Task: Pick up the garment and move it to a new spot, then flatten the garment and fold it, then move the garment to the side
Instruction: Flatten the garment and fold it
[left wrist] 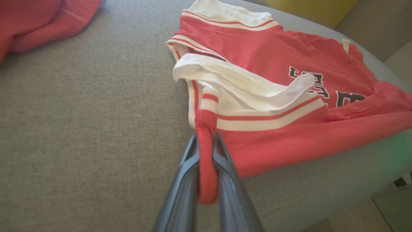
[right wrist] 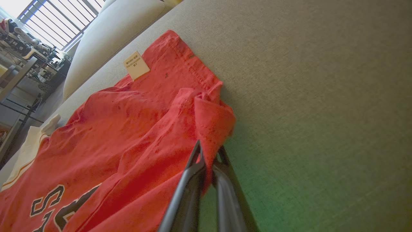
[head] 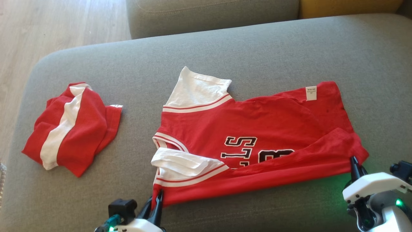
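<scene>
Grey sofa cushion (head: 225,51); left pincer (head: 158,198), right pincer (head: 354,162) each clamped shut on red jersey (head: 267,122) near-edge corner, likely for folding over.

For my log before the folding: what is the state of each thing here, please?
Shirt: spread out, near edge folded over.
Left fingers: shut on the shirt.
Right fingers: shut on the shirt.
Other garment: bunched up, untouched.
</scene>
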Motion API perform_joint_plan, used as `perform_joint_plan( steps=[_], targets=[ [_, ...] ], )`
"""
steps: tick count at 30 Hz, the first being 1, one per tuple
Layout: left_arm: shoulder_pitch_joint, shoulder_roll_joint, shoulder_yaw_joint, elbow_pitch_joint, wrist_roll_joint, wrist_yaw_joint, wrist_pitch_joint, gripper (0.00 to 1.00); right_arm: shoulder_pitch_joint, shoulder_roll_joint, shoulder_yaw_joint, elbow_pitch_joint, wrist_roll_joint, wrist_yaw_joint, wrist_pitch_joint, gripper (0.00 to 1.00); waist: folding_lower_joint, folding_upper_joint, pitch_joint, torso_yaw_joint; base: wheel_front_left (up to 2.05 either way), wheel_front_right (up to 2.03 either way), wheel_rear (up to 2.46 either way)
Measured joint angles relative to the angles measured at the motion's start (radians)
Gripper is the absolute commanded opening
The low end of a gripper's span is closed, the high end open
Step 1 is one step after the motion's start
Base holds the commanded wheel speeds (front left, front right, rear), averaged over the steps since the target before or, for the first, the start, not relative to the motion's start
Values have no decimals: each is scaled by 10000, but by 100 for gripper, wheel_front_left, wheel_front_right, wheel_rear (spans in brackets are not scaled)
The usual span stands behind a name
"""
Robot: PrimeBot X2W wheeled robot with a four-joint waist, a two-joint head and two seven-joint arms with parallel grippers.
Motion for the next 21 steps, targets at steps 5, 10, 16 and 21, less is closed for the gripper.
perform_joint_plan(
  steps=[5,10,16,21],
  targets=[
    [-12,42,67,-63,-8,267,-8,100,320,176,-508,-821,-535,-2,385,100,0,0,-40,49,0,0,0],
    [-47,40,343,-399,-105,487,-313,100,721,217,-508,-2201,-1267,-2,499,100,0,0,-65,18,0,0,0],
    [-344,15,1099,-1356,-107,646,-543,100,1028,297,621,-4573,-1530,-2,182,100,0,0,-81,-68,0,0,0],
    [-626,-12,1722,-2535,119,560,-556,100,1334,303,1749,-6318,-2366,-2,-635,100,0,0,-81,-120,0,0,0]
  ],
)
